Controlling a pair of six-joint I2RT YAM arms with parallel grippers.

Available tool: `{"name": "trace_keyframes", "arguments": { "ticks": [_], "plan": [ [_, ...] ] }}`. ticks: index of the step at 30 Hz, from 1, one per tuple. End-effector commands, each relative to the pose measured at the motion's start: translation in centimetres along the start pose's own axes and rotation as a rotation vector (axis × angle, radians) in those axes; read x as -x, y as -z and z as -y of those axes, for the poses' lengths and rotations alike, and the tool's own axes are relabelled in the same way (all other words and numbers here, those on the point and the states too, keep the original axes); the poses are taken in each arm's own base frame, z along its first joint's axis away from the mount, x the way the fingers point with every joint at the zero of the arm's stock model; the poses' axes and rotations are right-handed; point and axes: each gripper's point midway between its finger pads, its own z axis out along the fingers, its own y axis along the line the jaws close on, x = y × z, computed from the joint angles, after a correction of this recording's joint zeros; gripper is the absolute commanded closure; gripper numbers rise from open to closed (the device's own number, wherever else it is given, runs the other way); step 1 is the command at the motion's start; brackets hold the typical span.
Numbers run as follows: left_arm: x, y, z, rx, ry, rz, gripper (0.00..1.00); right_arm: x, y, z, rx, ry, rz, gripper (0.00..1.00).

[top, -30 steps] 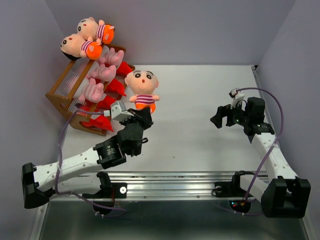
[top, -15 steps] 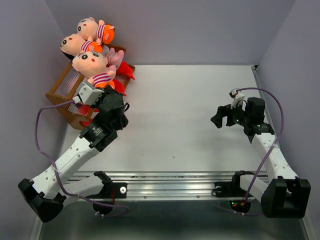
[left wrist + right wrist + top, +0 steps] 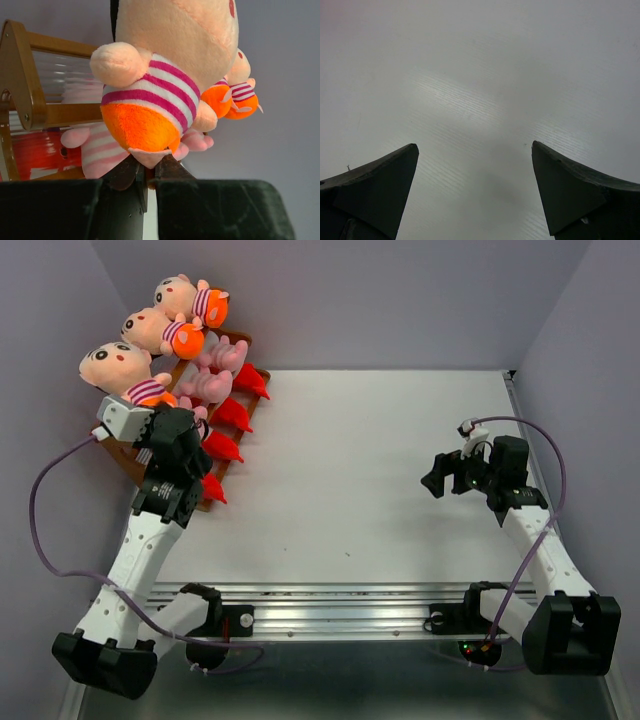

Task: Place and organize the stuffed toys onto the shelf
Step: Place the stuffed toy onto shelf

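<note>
My left gripper is shut on the foot of a tan-headed boy doll and holds it over the near end of the brown wooden shelf, at its top tier. In the left wrist view the gripper pinches the doll's pink foot below its orange bottom. Two more boy dolls lie on the top tier. Pink pigs lie on the middle tier and red monsters on the lowest. My right gripper is open and empty over the bare table on the right.
Grey walls close in the table at the left, back and right; the shelf stands against the left wall. In the left wrist view the shelf's side frame is at the left, with a pig behind the held doll. The right wrist view shows only the grey table.
My left arm has swung left and carried the boy doll from in front of the shelf to over the near end of its top tier. The right arm has not moved.
</note>
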Motion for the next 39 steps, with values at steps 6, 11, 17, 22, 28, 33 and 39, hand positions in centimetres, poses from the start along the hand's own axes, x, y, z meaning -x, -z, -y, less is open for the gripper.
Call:
{"name": "trace_keyframes", "arguments": {
  "ticks": [6, 11, 17, 22, 28, 33, 39],
  "plan": [
    [1.5, -3.6, 1.3, -0.041, 0.137, -0.033, 1.0, 1.0, -0.2, 0.5, -0.019, 0.036, 0.04, 0.0],
    [0.6, -4.8, 0.9, -0.03, 0.206, -0.064, 1.0, 1.0, -0.1, 0.4, -0.018, 0.037, 0.041, 0.0],
    [-0.6, -5.9, 0.9, 0.003, 0.291, -0.116, 1.0, 1.2, 0.0, 0.4, -0.022, 0.043, 0.048, 0.0],
    [-1.2, -6.3, 0.8, 0.027, 0.343, -0.141, 1.0, 1.2, 0.1, 0.4, -0.022, 0.044, 0.05, 0.0],
    [-1.8, -6.5, 0.5, 0.059, 0.399, -0.16, 1.0, 1.3, 0.2, 0.3, -0.021, 0.047, 0.054, 0.0],
    [-2.0, -6.7, 0.5, 0.066, 0.435, -0.17, 1.0, 1.5, 0.3, 0.3, -0.023, 0.05, 0.061, 0.0],
    [-1.7, -6.9, 0.4, 0.089, 0.472, -0.156, 1.0, 1.6, 0.4, 0.3, -0.024, 0.053, 0.065, 0.0]
  ]
}}
